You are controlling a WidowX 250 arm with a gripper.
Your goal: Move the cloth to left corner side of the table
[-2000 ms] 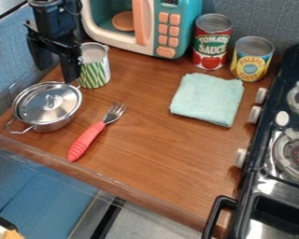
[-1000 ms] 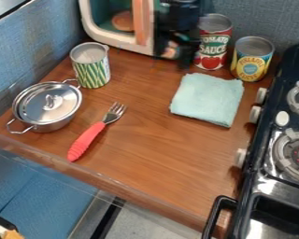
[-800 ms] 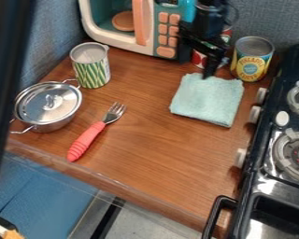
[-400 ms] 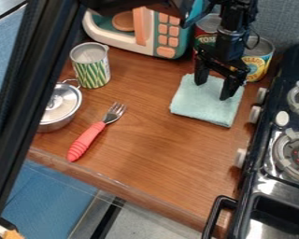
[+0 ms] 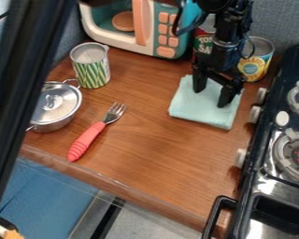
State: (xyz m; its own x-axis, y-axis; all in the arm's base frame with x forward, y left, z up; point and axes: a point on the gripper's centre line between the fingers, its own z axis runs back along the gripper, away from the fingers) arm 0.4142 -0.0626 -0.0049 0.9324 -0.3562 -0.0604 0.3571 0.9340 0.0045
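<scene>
Open gripper being held over the cloth

The gripper (image 5: 212,97) is being held over the cloth (image 5: 192,109) right of center in the upper half of the frame, its two fingers being kept well apart. The folded, pale green cloth is being partly covered by them; whether any of its fabric is being gripped cannot be told.

A striped can (image 5: 91,67) is being seen upright at upper left on the wooden table (image 5: 155,144); what is being contained in it cannot be told. Just beside it, toward the left edge, a metal pot (image 5: 57,122) is being topped by a lid (image 5: 54,100), so its inside is being hidden. The pot's left part is being blocked from sight by the black arm (image 5: 27,88), which is being extended down the left side.

At the top, an orange disc (image 5: 123,21) is being held inside a toy microwave (image 5: 166,28). Behind the gripper, a red can (image 5: 203,43) is being largely hidden, and a yellow can (image 5: 255,65) is being partly covered.

A fork (image 5: 88,140) with a red handle is being displayed left of center, apart from the cloth. The right side is being taken up by a stove (image 5: 258,147), with a black basin (image 5: 277,210) being seen at lower right.
</scene>
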